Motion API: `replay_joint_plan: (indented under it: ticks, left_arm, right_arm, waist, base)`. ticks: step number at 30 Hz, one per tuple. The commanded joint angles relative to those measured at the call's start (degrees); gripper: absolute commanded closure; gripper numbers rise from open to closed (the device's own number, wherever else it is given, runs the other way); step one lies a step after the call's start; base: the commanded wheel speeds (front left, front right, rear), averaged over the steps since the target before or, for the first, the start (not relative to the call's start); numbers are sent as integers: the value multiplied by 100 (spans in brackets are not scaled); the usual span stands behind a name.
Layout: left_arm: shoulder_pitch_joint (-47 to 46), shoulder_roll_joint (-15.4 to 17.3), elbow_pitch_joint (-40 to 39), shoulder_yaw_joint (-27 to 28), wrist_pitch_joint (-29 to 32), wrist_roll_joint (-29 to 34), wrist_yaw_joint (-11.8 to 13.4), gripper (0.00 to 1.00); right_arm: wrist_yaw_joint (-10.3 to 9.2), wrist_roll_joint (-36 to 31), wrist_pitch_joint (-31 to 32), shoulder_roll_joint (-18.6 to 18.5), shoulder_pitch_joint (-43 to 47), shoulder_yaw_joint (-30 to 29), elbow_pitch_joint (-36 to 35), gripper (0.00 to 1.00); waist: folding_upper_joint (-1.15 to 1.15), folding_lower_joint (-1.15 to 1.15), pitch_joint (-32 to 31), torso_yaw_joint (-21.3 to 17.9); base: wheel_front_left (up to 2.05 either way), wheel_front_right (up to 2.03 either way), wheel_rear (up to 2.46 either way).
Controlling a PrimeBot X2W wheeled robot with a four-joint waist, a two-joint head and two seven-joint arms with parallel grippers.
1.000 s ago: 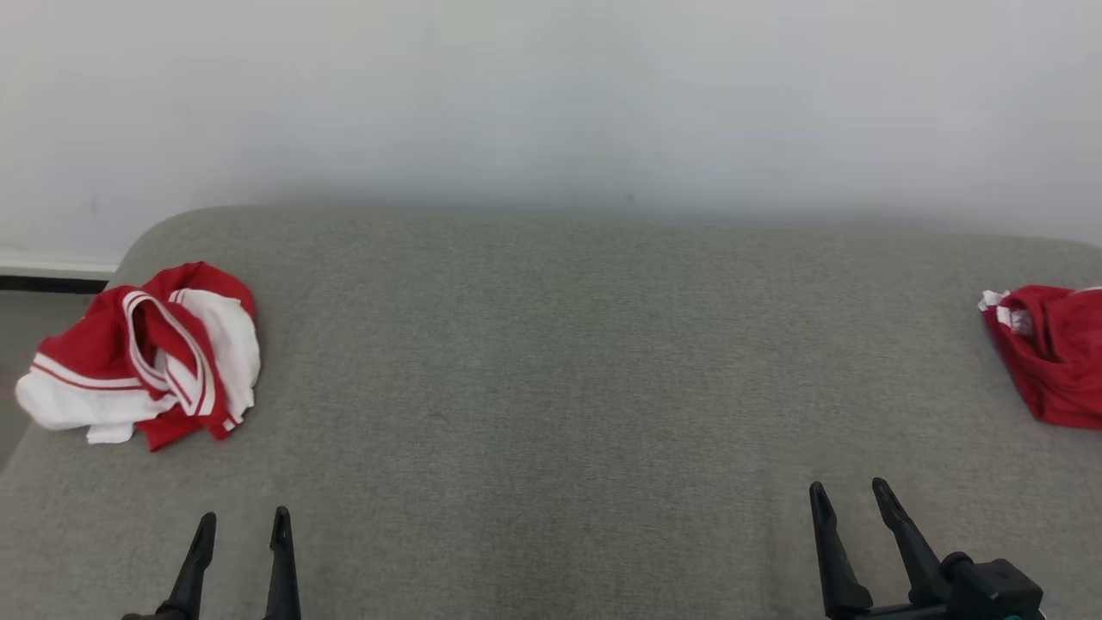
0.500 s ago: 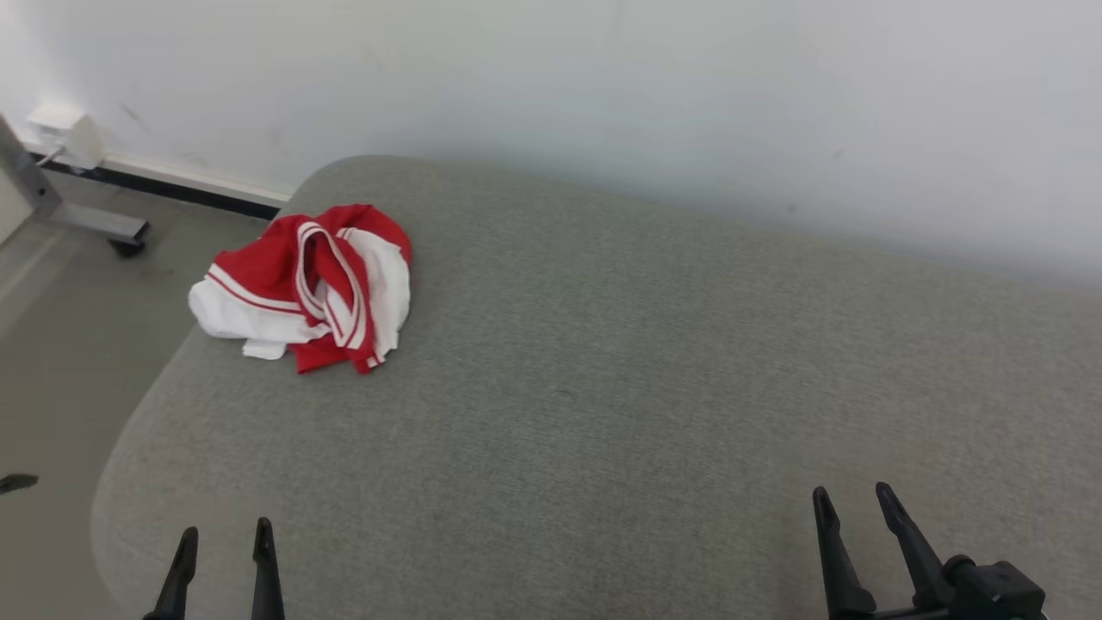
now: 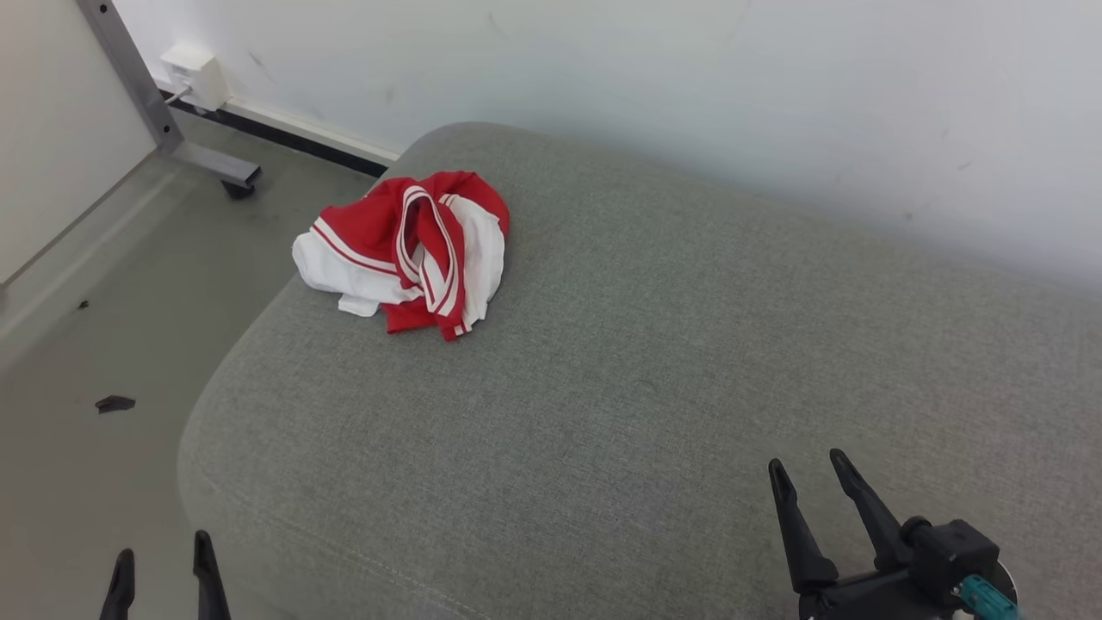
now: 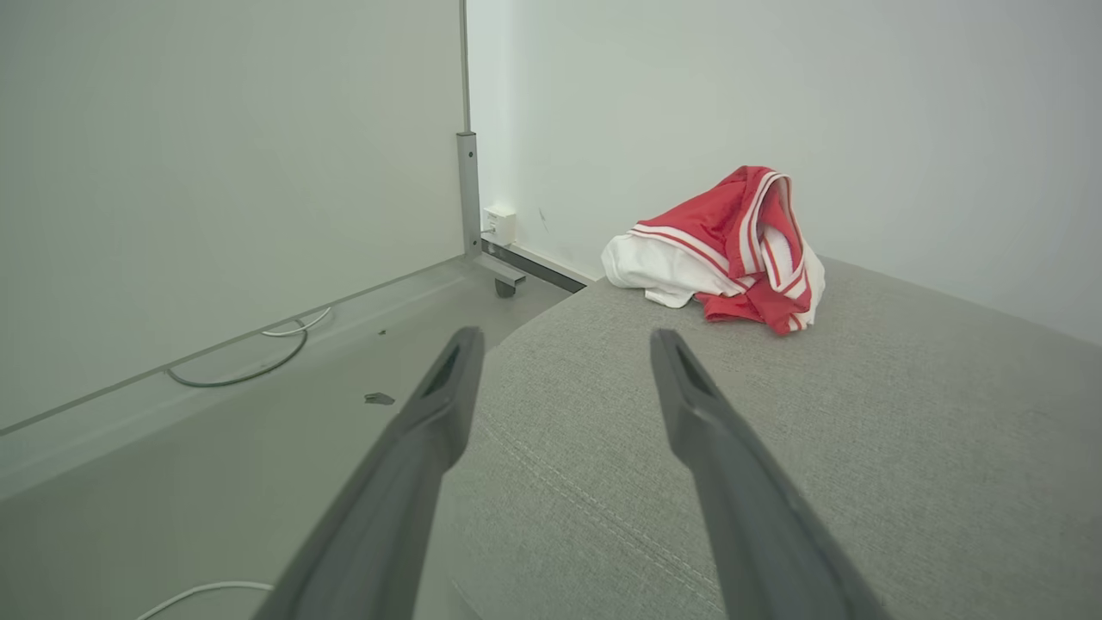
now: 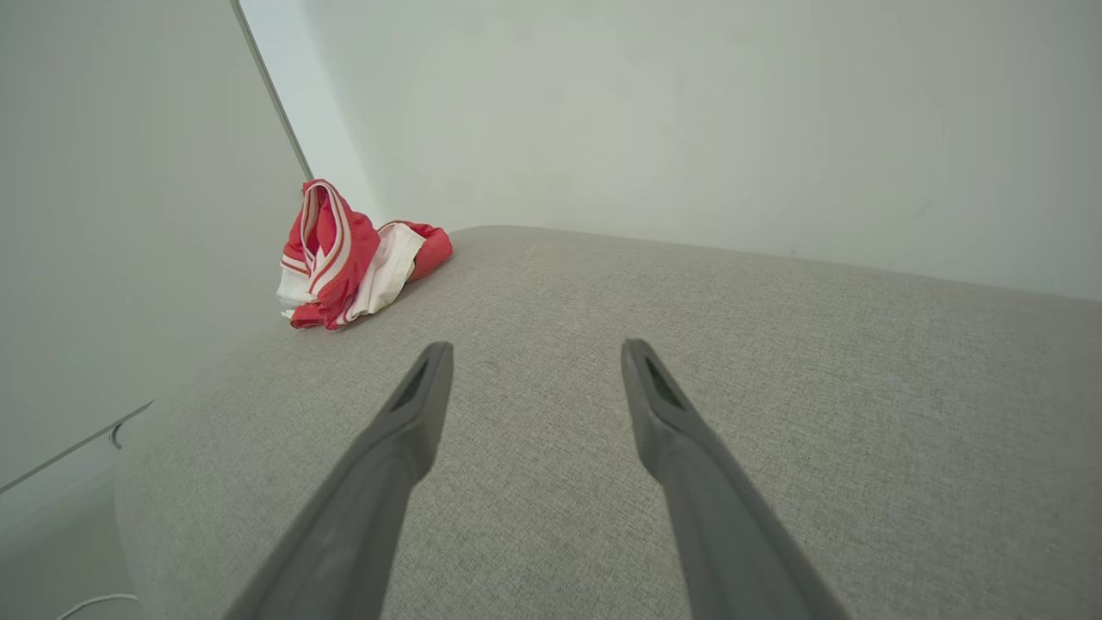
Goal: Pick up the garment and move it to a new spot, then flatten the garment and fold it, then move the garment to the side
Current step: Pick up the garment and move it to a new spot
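The garment [image 3: 405,250] is red and white, all bunched up in a heap; it lies on the grey couch [image 3: 654,344], near the far left corner, close to the wall [image 3: 689,77]. It looks soft, thin and light; I think it will flop and hang down when lifted, and it will not break. The cloth looks a bit smooth, so a loose pinch may slip; a firm pinch seems best. A good place to take hold is the raised red fold with white stripes on top of the heap, or the white edge that sticks out at the left; a grab in the thick middle may catch many layers at once.

The left gripper [image 3: 164,551] is open and holds nothing; it hangs low by the near left edge of the couch, well apart from the garment. The right gripper [image 3: 807,461] is open too, with nothing in it; it is over the near right part of the couch, far from the garment.

The head view looks down on both grippers and the heap, so the heap's outline is plain. The left wrist view looks from low down; it shows how high the striped fold stands, and it adds a cable [image 4: 258,372] on the floor [image 4: 172,482]. The right wrist view shows the heap from its other side, where the white part lies low on the couch.
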Motion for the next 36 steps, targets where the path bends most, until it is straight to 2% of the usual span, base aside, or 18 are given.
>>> replay_joint_plan:
  ticks: [1,10,15,18,29,36]
  left_arm:
    - [99,-1,-51,18,1,-42,32,0]
    - [52,-2,-78,-5,1,-132,100,0]
    - [-421,28,129,-56,1,-100,-69,0]
    - [-933,172,393,-129,1,-44,-221,0]
    - [-3423,704,998,181,1,-261,-392,0]
    - [-4698,1250,1511,348,51,-333,-421,0]
  right_arm:
    - [-16,37,1,-55,-72,35,38,0]
    - [-16,139,-75,-164,-190,98,223,0]
    - [-16,75,-116,-180,-43,-246,177,0]
    - [-17,-20,-142,-181,84,-544,59,0]
    - [-16,-335,133,-396,-240,-1162,-807,0]
    - [-16,-444,112,-319,-376,-1495,-1170,0]
  waist:
    - [0,0,69,54]
    - [0,0,89,40]
    - [0,0,141,-7]
    - [0,0,228,-55]
    - [0,0,1497,-1376]
    - [0,0,2188,-2097]
  base:
    - [0,0,0]
    - [0,0,0]
    - [0,0,0]
    - [0,0,0]
    - [0,0,0]
    - [0,0,0]
